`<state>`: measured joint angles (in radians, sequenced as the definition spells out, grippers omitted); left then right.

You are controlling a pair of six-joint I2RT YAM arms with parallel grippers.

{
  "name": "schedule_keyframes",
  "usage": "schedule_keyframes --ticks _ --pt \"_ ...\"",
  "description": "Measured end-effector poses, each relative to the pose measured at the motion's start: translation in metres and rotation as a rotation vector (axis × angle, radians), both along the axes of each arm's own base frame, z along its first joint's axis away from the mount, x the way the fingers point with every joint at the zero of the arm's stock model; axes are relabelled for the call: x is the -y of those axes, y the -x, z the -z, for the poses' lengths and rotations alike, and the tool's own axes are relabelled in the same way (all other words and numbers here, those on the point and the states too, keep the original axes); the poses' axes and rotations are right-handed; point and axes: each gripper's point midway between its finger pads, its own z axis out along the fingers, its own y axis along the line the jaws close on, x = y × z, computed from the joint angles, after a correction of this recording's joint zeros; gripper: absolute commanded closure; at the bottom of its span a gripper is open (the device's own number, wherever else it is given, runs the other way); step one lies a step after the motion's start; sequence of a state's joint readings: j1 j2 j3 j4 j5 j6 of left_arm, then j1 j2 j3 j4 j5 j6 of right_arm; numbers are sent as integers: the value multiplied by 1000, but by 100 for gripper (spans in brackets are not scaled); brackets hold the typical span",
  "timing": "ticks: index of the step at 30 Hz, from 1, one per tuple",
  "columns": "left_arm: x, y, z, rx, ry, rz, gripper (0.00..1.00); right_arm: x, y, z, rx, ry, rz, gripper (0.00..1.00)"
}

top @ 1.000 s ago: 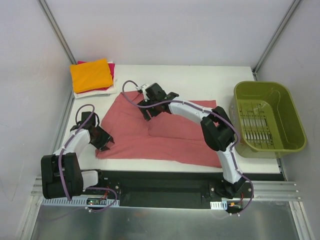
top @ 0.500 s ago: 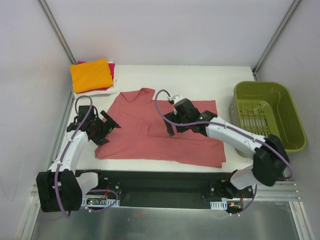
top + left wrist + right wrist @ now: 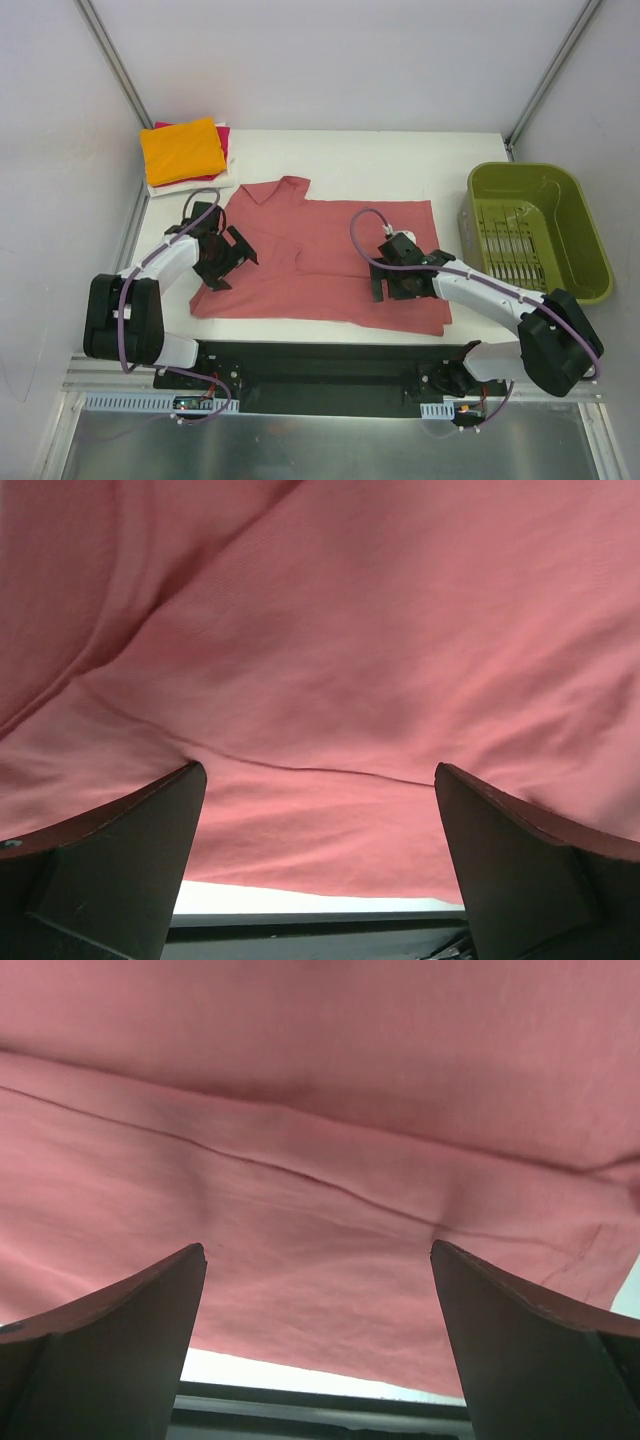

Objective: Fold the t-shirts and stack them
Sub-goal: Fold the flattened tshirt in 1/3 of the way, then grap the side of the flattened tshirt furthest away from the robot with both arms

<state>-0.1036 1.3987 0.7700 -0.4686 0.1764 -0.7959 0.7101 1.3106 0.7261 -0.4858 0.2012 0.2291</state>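
A large salmon-red t-shirt (image 3: 310, 255) lies spread flat on the white table (image 3: 400, 165), its collar toward the left. Over the shirt's left edge my left gripper (image 3: 225, 258) hangs open. My right gripper (image 3: 392, 283) is open above the shirt's near right part. The left wrist view shows red cloth (image 3: 350, 660) under the wide-apart left gripper (image 3: 320, 860), nothing between the fingers. The right wrist view shows the same cloth (image 3: 320, 1110) below the open right gripper (image 3: 318, 1340). At the back left lies a stack of folded t-shirts, orange (image 3: 182, 150) over magenta (image 3: 222, 135) and white (image 3: 190, 185).
An olive-green plastic basket (image 3: 560, 200) stands at the right edge of the table. The black near rail (image 3: 330, 365) carries both arm bases. Both wrist views show the table's white near edge (image 3: 300, 898) just past the shirt.
The right arm drew back from the middle to the shirt's near right part. The left gripper moved right onto the shirt's left edge. Both grippers opened wider, and the shirt lies flat.
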Motion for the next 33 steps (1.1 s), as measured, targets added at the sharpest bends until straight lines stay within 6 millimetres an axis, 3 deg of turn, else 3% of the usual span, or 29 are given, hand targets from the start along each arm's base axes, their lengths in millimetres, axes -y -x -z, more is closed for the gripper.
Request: schedule_keyframes --ticks 3,6,15,19,21,25,27,30,32,33 --pt "-4 18 14 -45 -14 -11 1 9 13 12 -41 15 35 0" --pt "-6 26 12 -11 -16 -19 1 17 26 23 -77 26 65 0" --pt "-10 58 7 8 -13 -48 1 12 48 17 -96 -46 67 0" --pt "-12 60 -16 66 -15 -51 1 15 45 -1 -65 -29 62 0" --pt "-12 44 -42 126 -19 -50 1 12 32 -22 -9 -44 72 0" --pt "-10 -10 -92 232 -29 -48 1 5 0 -67 131 -106 102 1" --pt "-9 -42 -108 256 -43 -41 8 7 -11 -83 191 -115 124 0" --pt "-4 -93 -108 241 -55 -19 26 16 -21 -93 241 -98 146 0" --pt "-1 -128 -95 213 -69 6 34 22 -24 -94 251 -79 157 1" --pt "0 -135 -91 209 -73 14 37 25 -26 -94 255 -70 162 0"
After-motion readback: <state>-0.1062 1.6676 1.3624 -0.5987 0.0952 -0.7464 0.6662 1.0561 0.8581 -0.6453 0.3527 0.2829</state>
